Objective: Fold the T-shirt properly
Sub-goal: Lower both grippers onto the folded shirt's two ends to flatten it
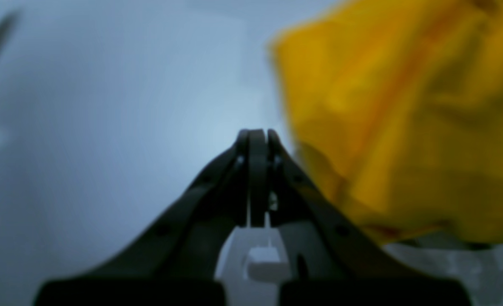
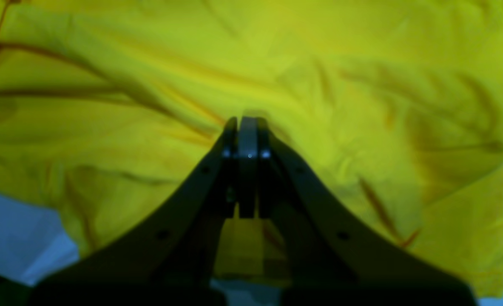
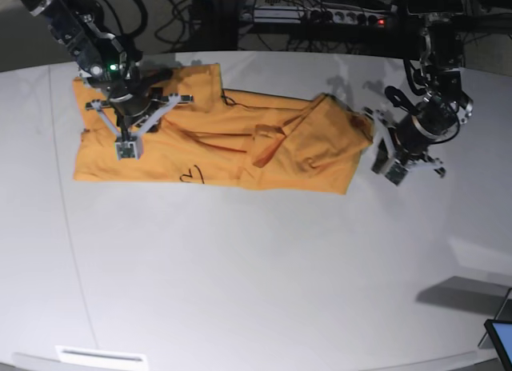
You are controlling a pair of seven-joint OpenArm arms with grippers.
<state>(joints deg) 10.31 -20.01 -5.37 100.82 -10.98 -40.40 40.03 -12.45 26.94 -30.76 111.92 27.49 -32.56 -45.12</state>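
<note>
The orange-yellow T-shirt [image 3: 216, 143] lies crumpled across the far half of the white table [image 3: 256, 267], its right part bunched into folds [image 3: 312, 143]. A small dark heart mark [image 3: 190, 176] shows near its front edge. My right gripper [image 3: 126, 149] points down onto the shirt's left part. In the right wrist view it [image 2: 247, 121] is shut, with creases of the T-shirt [image 2: 362, 85] running into its tips. My left gripper [image 3: 392, 169] hangs just right of the shirt's edge. In the left wrist view it [image 1: 257, 134] is shut with nothing between its fingers, and the T-shirt [image 1: 404, 119] sits blurred to its right.
Cables and a power strip [image 3: 336, 19] run behind the table's far edge. A screen corner [image 3: 500, 339] pokes in at the front right, with a shadow [image 3: 464, 295] beside it. A white label [image 3: 100, 357] lies at the front left edge.
</note>
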